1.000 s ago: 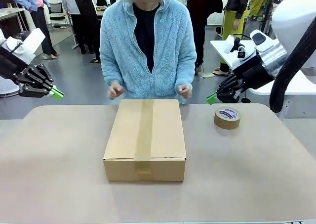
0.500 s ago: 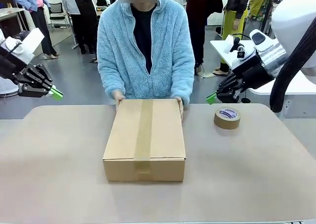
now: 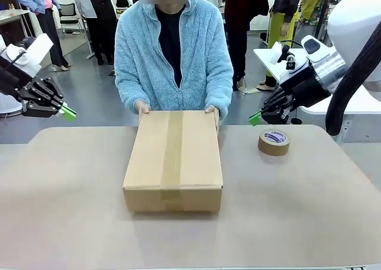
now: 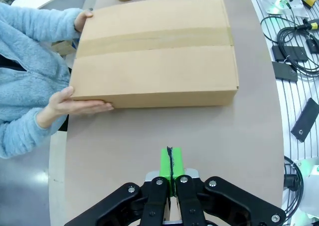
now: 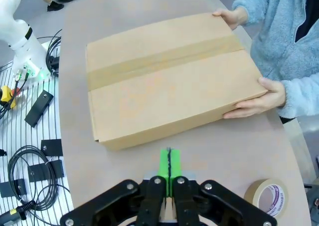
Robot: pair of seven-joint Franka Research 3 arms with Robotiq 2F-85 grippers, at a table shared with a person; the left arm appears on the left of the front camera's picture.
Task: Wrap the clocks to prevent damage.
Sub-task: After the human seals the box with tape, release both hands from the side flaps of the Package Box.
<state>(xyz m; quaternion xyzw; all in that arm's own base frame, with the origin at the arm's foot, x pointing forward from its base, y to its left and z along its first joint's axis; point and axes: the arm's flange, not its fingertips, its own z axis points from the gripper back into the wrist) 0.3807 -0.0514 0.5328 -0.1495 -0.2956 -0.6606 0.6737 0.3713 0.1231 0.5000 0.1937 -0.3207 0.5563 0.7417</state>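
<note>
Ok, clocks not visible to me, presumably inside the taped box (image 3: 172,160), can't confirm. Person has both hands (image 4: 70,105) on its far end, tilting it up, prob to take it away. Tape roll (image 3: 274,142) sits right of box. Left gripper (image 3: 67,112) & right gripper (image 3: 255,118) pinched closed, empty, parked clear either side.

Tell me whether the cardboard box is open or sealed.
Sealed. The cardboard box has its top flaps shut flat, with a strip of brown tape running along the centre seam.
</note>
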